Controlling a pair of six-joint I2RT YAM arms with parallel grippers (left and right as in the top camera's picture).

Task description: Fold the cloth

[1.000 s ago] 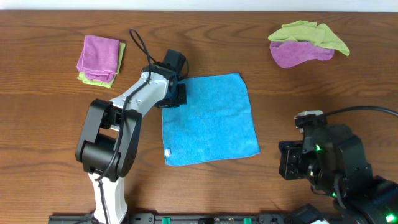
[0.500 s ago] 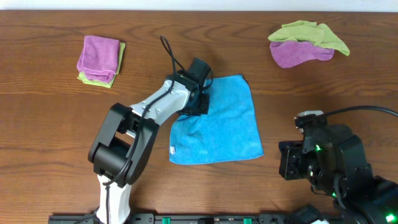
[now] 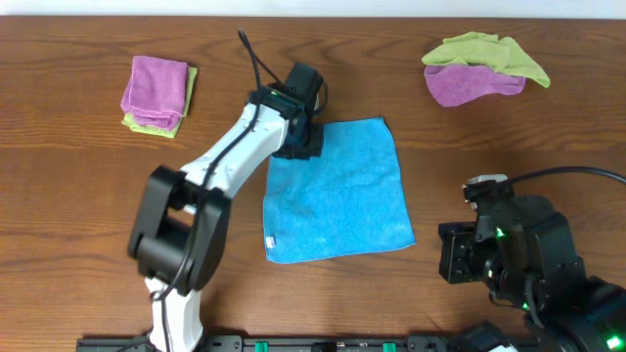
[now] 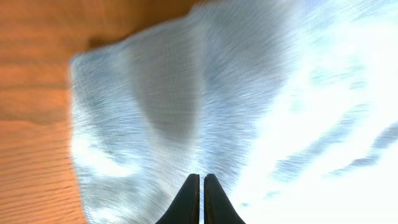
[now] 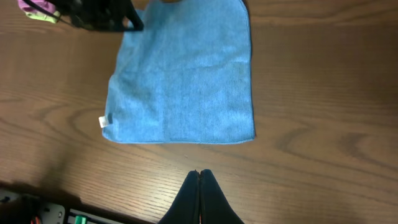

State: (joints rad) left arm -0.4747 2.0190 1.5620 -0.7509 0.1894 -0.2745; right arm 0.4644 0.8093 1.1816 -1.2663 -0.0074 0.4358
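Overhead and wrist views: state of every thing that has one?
the cloth, spread flat, not folded.
left gripper, shut, at the cloth's far-left corner; whether it grips the cloth is unclear.
right gripper, shut, off the cloth.
purple and lime-green stack, folded, purple on top.
purple and lime-green pile, crumpled, green on top.

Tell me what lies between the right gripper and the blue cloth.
Only bare wooden table. The right wrist view shows it between the right gripper and the near edge of the blue cloth.
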